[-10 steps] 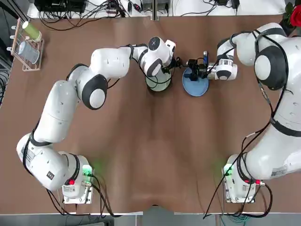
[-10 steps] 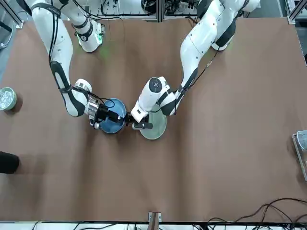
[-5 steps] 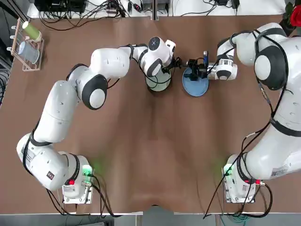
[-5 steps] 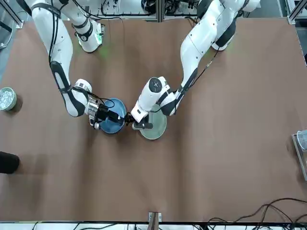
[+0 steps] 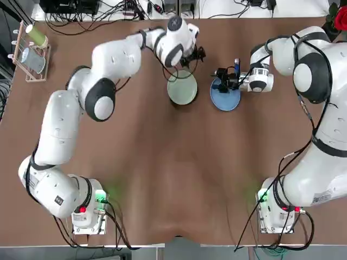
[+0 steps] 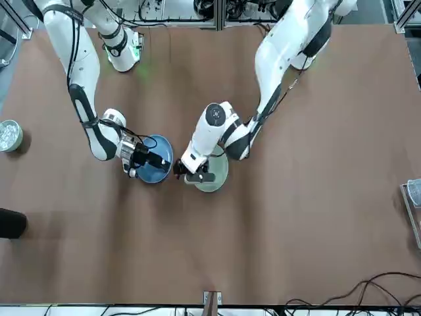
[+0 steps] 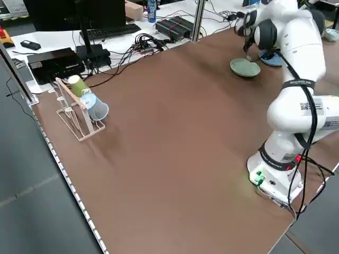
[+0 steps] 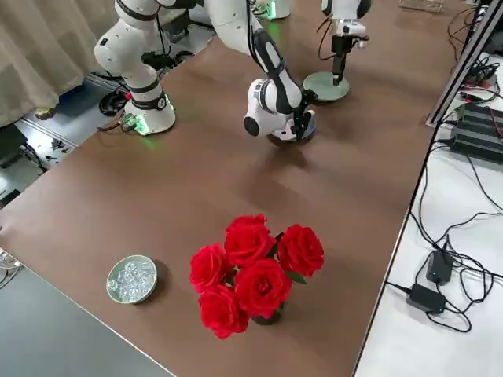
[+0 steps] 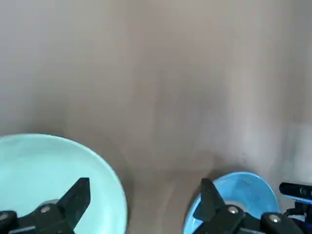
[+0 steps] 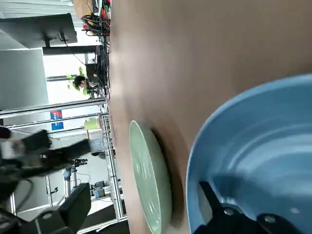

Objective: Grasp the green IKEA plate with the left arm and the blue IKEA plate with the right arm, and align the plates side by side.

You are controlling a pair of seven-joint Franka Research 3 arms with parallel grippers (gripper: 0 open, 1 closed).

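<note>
The green IKEA plate point(image 5: 182, 89) lies flat on the brown table, and the blue IKEA plate point(image 5: 225, 96) lies just to its right with a narrow gap between them. My left gripper point(image 5: 198, 54) hangs above the table just beyond the green plate. In the left wrist view it point(image 9: 145, 184) is open and empty, with both plates below it. My right gripper point(image 5: 222, 77) sits low at the blue plate's far rim. In the right wrist view it point(image 10: 144, 187) is open and straddles that rim, one finger inside the blue plate point(image 10: 253, 156).
A wooden rack with cups point(image 5: 32, 51) stands at the far left. A bunch of red roses point(image 8: 251, 271) and a small glass bowl point(image 8: 132, 279) sit at the table's right end. Cables and electronics line the far edge.
My left gripper has risen off the green plate and moved toward the far edge. The plate stays on the table. The right arm has not moved.
</note>
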